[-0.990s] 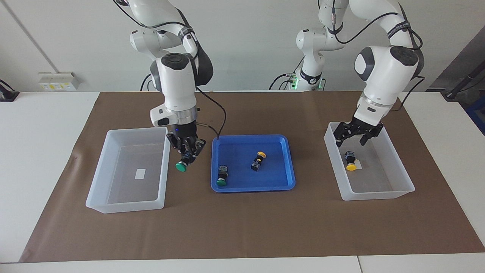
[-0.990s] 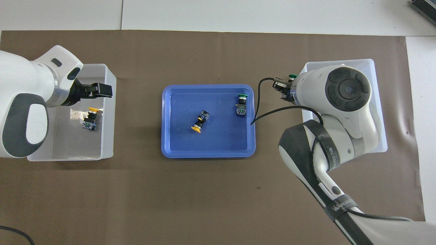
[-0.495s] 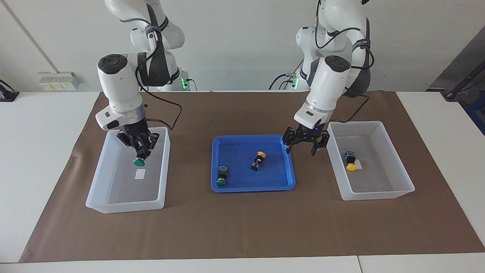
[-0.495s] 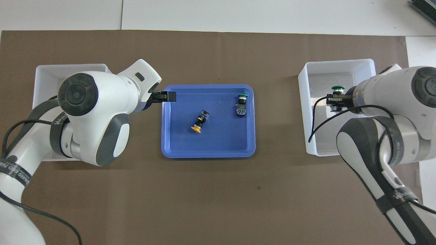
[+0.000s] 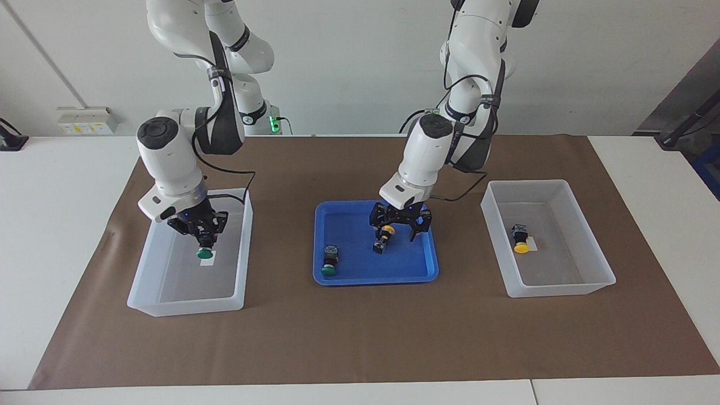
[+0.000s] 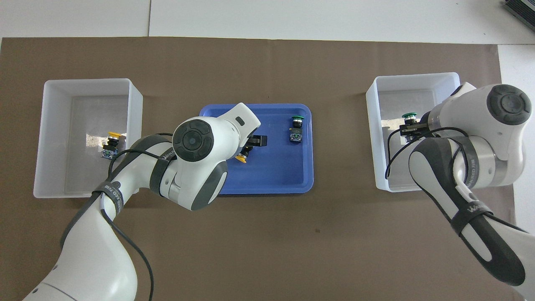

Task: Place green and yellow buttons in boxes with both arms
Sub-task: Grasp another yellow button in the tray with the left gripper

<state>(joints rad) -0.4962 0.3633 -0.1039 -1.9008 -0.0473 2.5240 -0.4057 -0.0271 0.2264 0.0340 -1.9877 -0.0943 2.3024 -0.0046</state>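
I see my right gripper (image 5: 206,239) clenched on a green button (image 5: 204,254) inside the clear box (image 5: 147,264) at its end of the blue tray (image 5: 349,275). My left gripper (image 5: 400,224) hangs released over the tray's yellow button (image 5: 383,238).

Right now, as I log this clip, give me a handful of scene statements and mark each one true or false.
1. The right end effector holds a green button over a white box. True.
2. The left end effector is shut on a yellow button. False: it is open, over the yellow button in the blue tray.
3. The white box at the left arm's end is empty. False: one yellow button lies in it.
4. A second green button lies in the blue tray. True.
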